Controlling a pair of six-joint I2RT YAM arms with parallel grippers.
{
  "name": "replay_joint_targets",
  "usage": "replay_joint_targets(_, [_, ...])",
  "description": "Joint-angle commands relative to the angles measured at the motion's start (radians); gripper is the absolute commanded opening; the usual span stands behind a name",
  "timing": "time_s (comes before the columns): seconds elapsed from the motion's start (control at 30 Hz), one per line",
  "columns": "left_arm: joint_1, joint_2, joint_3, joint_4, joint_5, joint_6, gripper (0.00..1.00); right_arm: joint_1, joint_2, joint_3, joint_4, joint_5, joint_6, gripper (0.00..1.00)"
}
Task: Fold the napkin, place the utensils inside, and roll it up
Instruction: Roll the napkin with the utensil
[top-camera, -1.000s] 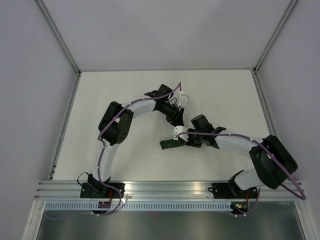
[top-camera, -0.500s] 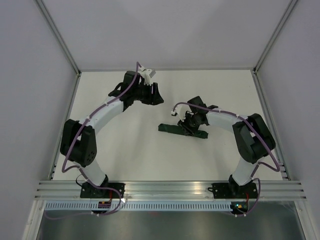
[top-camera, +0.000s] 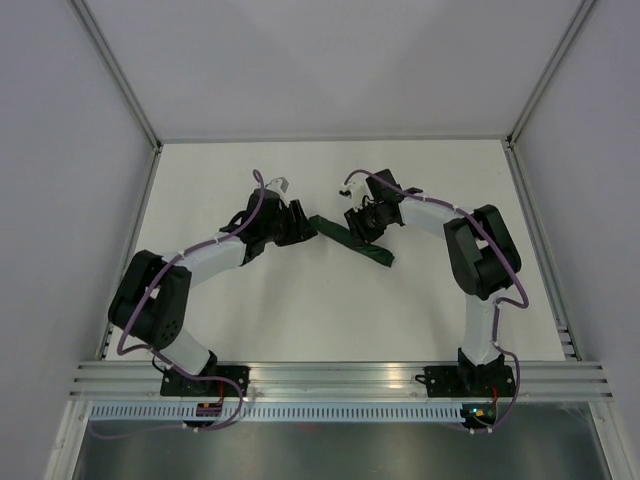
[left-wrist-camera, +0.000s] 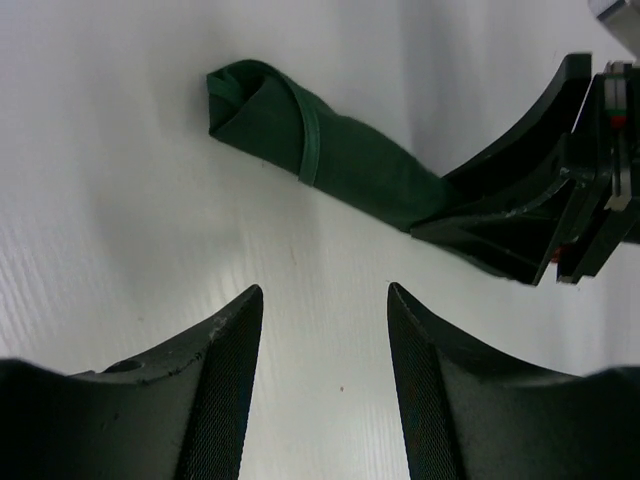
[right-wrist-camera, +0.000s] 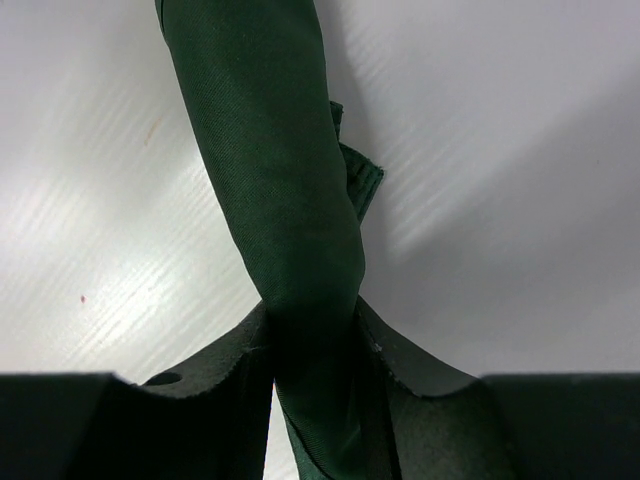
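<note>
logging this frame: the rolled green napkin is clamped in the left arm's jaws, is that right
No, the napkin is rolled, but it is clamped in the right arm's jaws, as the right wrist view shows. In the left wrist view the left arm's jaws stand open, apart from it.

No readable text, no labels, no brands, no numbers in any view

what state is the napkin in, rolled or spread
Rolled: the napkin is a narrow tube, pinched near its middle in the right gripper.
</note>
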Motion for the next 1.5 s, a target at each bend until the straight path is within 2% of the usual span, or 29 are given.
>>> replay_joint_targets(0.0, [-0.02,0.038,0.012,0.191,-0.085,-0.172,0.58,0.004,0.128,0.001,-0.05,0.0,0.127,0.4])
replay_joint_targets(0.13, [-0.041,0.128,0.053,0.251,-0.107,-0.23,0.58,0.006,0.156,0.021,-0.041,-0.018,0.188,0.4])
replay_joint_targets(0.27, [-0.057,0.225,0.107,0.24,-0.143,-0.249,0.57,0.006,0.153,0.002,0.01,-0.028,0.263,0.4])
replay_joint_targets(0.47, [-0.064,0.274,0.144,0.245,-0.18,-0.266,0.57,0.006,0.148,0.002,0.019,-0.06,0.28,0.4])
replay_joint_targets(0.87, [-0.074,0.391,0.325,0.042,-0.232,-0.151,0.54,0.006,0.152,0.025,0.011,-0.198,0.366,0.42])
replay_joint_targets(1.23, [-0.074,0.48,0.474,-0.099,-0.188,-0.048,0.53,0.006,0.148,0.034,-0.005,-0.239,0.388,0.5])
replay_joint_targets(1.47, [-0.074,0.532,0.552,-0.153,-0.139,-0.003,0.52,0.006,0.15,0.053,-0.016,-0.264,0.403,0.5])
